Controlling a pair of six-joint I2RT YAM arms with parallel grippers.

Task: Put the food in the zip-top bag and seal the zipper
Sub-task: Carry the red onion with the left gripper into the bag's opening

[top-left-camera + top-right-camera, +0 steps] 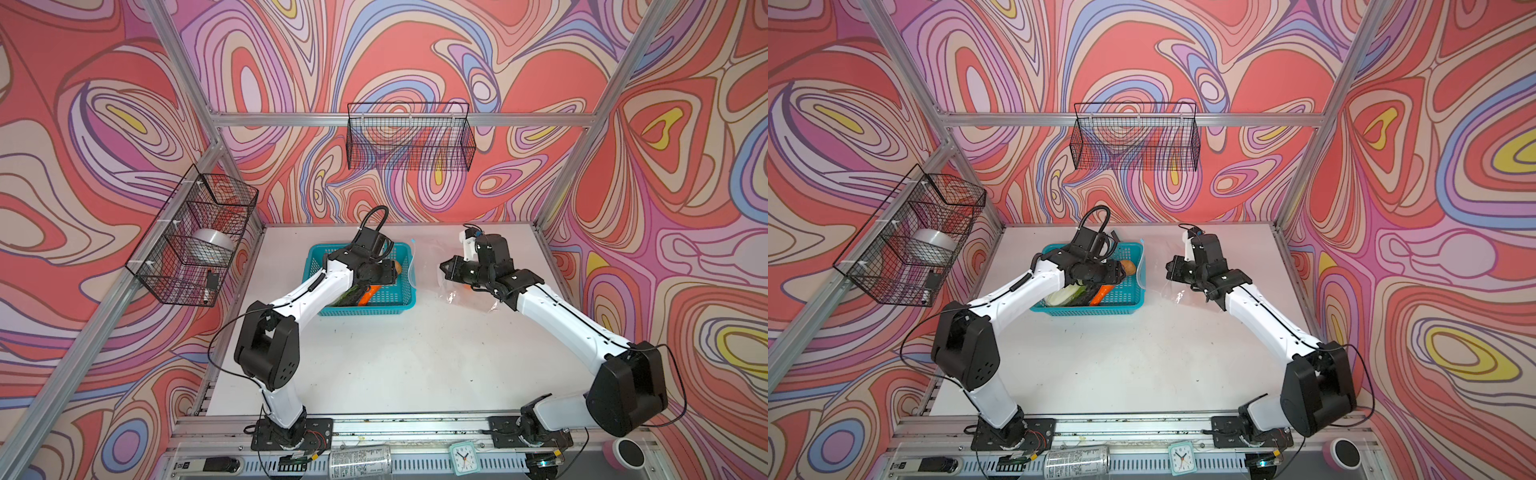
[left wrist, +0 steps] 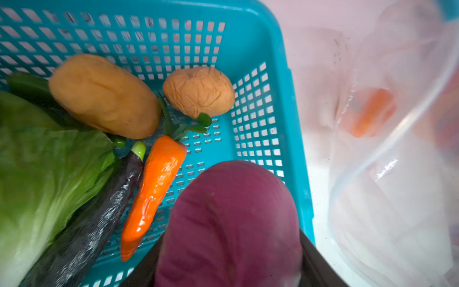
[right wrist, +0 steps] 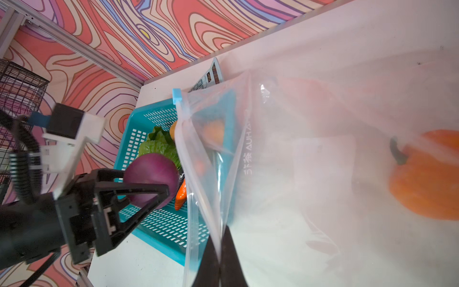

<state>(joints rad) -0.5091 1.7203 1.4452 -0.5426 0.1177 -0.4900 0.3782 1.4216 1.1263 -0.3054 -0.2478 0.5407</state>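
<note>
Left fingers [image 3: 159, 190]: are clamping the purple piece [image 2: 231, 223] from two sides, spread only as wide as it is.
Purple piece: is sitting between the left fingers, over the basket [image 2: 248, 49] corner closest to the bag.
Carrot [image 2: 154, 193]: is lying in the basket just beside the left fingers, with its leafy end pointing away from them.
Dark long piece [image 2: 94, 218]: is lying alongside the carrot, on the side away from the left fingers, and is touching the cabbage.
Cabbage [image 2: 44, 174]: is lying past the dark long piece, farther again from the left fingers.
Potatoes: the big one [image 2: 104, 97] and the small wrinkled one [image 2: 198, 92] are resting beyond the carrot's leaves, apart from each other, at the basket end far from the left fingers.
Right fingers [image 3: 233, 263]: are pressing together on one lip of the bag [image 3: 323, 149] mouth and holding that lip raised above the surface [image 1: 374, 365].
Zipper [image 3: 180, 134]: is running away from the right fingers along the other lip. That lip is standing apart from the pinched one, so the mouth is gaping toward the basket.
Slider [image 3: 176, 95]: is sitting at the zipper end far from the right fingers.
Pumpkin [image 3: 427, 174]: is lying inside the bag, well past the right fingers, and is showing through the film.
</note>
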